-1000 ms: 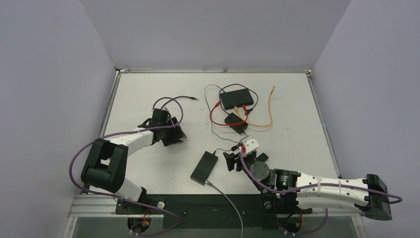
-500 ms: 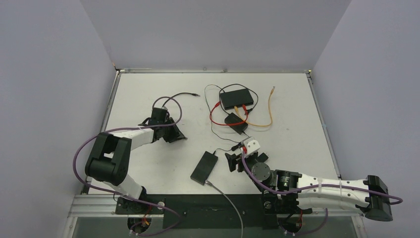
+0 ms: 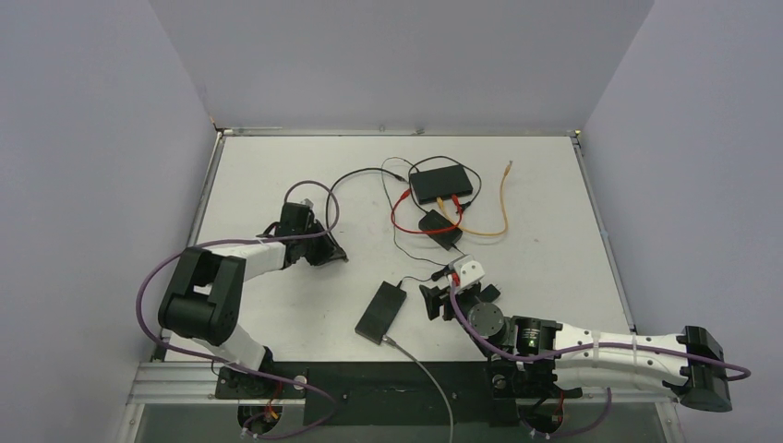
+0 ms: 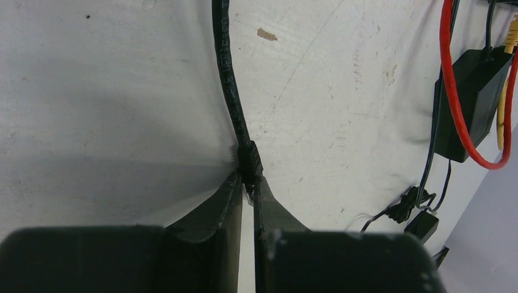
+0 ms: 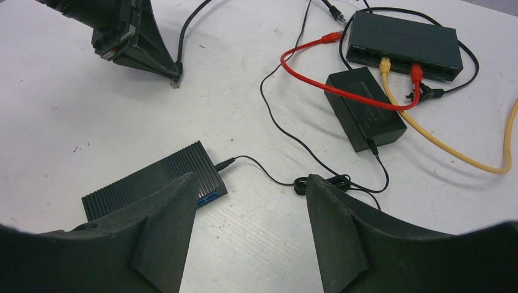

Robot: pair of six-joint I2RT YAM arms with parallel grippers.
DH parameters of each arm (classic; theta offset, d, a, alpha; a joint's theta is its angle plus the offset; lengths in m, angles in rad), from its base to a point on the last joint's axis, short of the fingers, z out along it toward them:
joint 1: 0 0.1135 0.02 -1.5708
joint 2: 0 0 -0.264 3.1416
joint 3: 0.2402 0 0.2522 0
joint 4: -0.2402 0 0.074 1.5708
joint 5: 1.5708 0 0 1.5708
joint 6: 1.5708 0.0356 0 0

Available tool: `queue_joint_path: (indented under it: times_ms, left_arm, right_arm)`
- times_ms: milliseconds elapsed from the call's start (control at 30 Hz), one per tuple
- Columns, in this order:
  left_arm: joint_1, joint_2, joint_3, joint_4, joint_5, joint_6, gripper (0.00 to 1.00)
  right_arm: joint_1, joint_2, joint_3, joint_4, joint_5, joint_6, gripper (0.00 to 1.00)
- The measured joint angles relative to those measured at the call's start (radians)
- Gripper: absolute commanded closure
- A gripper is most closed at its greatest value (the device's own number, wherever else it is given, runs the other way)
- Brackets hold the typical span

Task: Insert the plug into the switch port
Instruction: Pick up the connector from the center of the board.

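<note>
My left gripper [image 3: 336,255] rests low on the table left of centre, shut on the plug [image 4: 249,163] of a black cable [image 3: 343,177]. The plug's ribbed boot sticks out just past the fingertips [image 4: 231,189]; its clear tip is pinched between them. The cable arcs back and right toward the black switch [image 3: 440,183], whose row of ports [image 5: 400,61] holds a yellow and a red plug. My right gripper [image 5: 250,183] stands open and empty at front centre, over bare table beside a ribbed black box [image 3: 381,311] with blue ports.
A black power brick [image 3: 439,229] lies in front of the switch among red [image 3: 399,214], orange [image 3: 503,208] and thin black leads [image 5: 287,137]. A grey cable [image 3: 427,374] runs from the ribbed box off the near edge. Walls enclose the table on three sides.
My left gripper has shut on the black cable's plug and stayed in nearly the same place. The cable's free end slid right, toward the switch. The right arm has barely moved.
</note>
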Motion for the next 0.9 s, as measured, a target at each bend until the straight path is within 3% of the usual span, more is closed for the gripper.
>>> queue_joint_path:
  times_ms: [367, 900]
  left_arm:
    - [0.005, -0.21, -0.153, -0.036, -0.008, 0.012, 1.0]
    - [0.006, -0.657, -0.125, -0.326, 0.029, 0.16, 1.0]
  right_arm:
    - [-0.004, 0.058, 0.012, -0.003, -0.006, -0.003, 0.39]
    - [-0.02, 0.163, 0.108, 0.002, -0.117, -0.072, 0.38]
